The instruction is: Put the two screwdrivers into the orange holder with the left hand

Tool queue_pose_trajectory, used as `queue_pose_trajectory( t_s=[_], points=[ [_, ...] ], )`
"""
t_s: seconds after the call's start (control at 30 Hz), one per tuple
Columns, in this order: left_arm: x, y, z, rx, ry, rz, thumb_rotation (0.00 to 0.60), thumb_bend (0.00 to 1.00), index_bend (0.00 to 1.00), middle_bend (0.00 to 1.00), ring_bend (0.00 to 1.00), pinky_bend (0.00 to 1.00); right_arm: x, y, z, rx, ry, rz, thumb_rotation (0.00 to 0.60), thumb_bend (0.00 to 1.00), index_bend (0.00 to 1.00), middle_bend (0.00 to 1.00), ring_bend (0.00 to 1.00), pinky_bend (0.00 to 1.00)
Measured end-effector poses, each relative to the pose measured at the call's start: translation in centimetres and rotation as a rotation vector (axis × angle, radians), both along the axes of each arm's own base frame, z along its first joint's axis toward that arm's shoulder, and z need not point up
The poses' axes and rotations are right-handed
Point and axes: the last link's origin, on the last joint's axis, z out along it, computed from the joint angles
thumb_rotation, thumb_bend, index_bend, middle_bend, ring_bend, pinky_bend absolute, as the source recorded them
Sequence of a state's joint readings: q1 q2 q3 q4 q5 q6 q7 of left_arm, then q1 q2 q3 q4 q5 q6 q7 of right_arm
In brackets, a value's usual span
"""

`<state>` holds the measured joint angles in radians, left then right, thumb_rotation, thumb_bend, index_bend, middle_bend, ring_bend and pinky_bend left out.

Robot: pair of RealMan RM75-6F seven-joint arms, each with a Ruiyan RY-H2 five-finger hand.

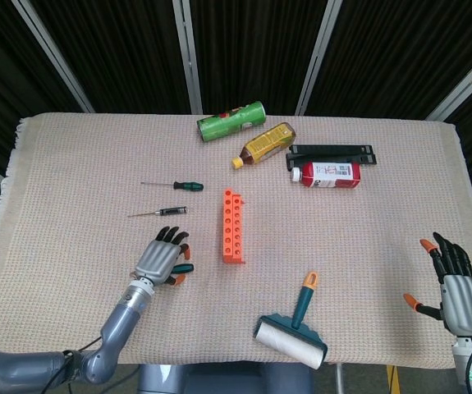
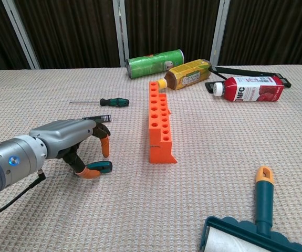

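Head view alone shows the right hand [image 1: 454,287] spread; left hand [image 2: 69,142] straddles a screwdriver [image 2: 100,167], ungripped.

Head view looks steeply down; chest view low, nearer, sharing the table [image 1: 71,156]

On the counter [image 1: 71,148], well beyond the fingers, a green can [image 1: 232,121] lies on its side beside a yellow-labelled bottle [image 1: 265,144]. Just to the right of them lie a red bottle [image 1: 327,174] and a black strip [image 1: 332,153]. A lint roller [image 1: 295,327] lies nearer, off to the right.
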<state>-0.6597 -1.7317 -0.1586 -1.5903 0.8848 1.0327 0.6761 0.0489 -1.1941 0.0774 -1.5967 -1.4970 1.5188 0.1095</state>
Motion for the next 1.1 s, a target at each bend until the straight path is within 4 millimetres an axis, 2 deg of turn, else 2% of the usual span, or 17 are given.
queue_pose_trajectory(
  t_s=[0.67,1.1],
  points=[
    [0.2,-0.1,-1.5,0.002,0.0,0.017,0.6,0.28,0.44,0.09,0.0,0.0,-0.2,0.0,0.2,-0.001,-0.015,-0.004,0.6,0.0,0.1,0.0,0.0,0.0],
    [0.6,-0.2,-1.4,-0.002,-0.03,0.021,0.6,0.31,0.46,0.09,0.0,0.0,-0.3,0.0,0.0,0.018,-0.015,-0.011,0.6,0.0,0.1,0.0,0.0,0.0]
  ],
)
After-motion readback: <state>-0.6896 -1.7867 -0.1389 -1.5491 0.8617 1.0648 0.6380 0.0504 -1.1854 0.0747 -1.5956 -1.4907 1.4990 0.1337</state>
